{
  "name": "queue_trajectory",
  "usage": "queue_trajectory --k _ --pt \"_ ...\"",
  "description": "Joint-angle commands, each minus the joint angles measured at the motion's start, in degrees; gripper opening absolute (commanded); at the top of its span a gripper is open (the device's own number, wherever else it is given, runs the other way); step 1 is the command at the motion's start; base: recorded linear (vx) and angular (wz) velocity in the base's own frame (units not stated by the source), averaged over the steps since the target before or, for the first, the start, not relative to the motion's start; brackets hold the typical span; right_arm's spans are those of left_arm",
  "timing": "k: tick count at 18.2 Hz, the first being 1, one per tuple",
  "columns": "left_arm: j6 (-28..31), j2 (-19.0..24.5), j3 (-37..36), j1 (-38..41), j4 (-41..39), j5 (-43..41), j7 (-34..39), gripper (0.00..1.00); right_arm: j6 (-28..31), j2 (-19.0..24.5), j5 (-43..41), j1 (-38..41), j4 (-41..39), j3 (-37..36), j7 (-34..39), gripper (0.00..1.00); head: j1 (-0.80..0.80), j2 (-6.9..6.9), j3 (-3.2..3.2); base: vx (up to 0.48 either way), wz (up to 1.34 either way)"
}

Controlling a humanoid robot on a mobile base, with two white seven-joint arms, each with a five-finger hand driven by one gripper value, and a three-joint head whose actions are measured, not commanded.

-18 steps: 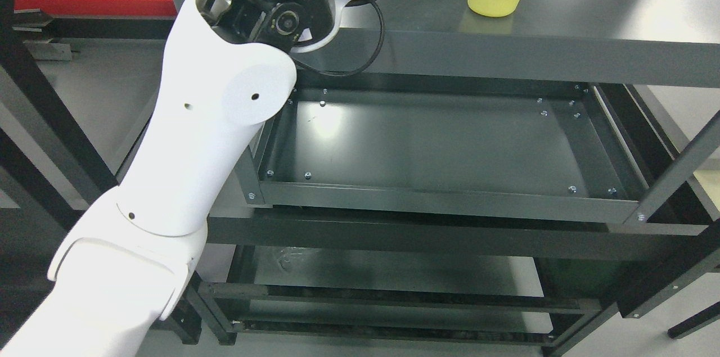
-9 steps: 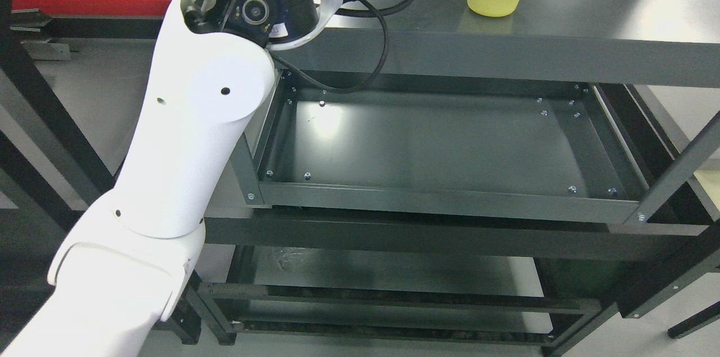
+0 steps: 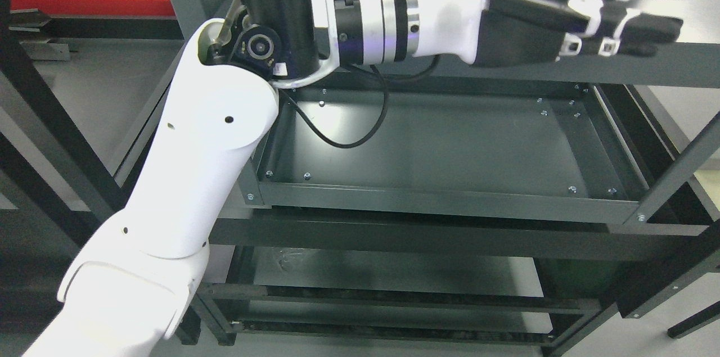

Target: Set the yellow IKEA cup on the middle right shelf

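Moved since earlier: left hand [image 3: 562, 14] now crosses upper shelf [image 3: 506, 62], fingers [image 3: 647, 31] extended, grasping nothing; yellow cup hidden behind them.

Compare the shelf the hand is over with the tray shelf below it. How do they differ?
Upper shelf: flat top with a plain front edge, partly hidden by the left hand, whose fingers are stretched out and hold nothing. Tray shelf: sits lower, has raised walls all round with visible bolts, and is in full view with nothing on it. Both are dark grey metal.
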Motion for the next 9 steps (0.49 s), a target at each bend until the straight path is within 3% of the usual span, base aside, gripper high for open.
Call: queue_trajectory --k 1,5,9 --pt "0.6 1.0 -7.1 5.5 -1.9 1.0 -1.3 0.97 -0.2 -1.0 -1.4 0.8 0.0 1.0 0.0 0.99 0.0 0.0 0.0 0.0 0.0" --pt "0.5 1.0 -10.7 10.7 -3.3 0.9 -1.4 0.97 -0.2 -1.0 -1.4 0.8 0.0 1.0 0.0 0.99 0.0 0.0 0.0 0.0 0.0" --pt "-0.1 3.9 -17.1 17.3 -3.7 0.5 -1.9 0.97 -0.2 -1.0 -1.4 0.8 0.0 1.0 0.0 0.99 0.0 0.0 0.0 0.0 0.0"
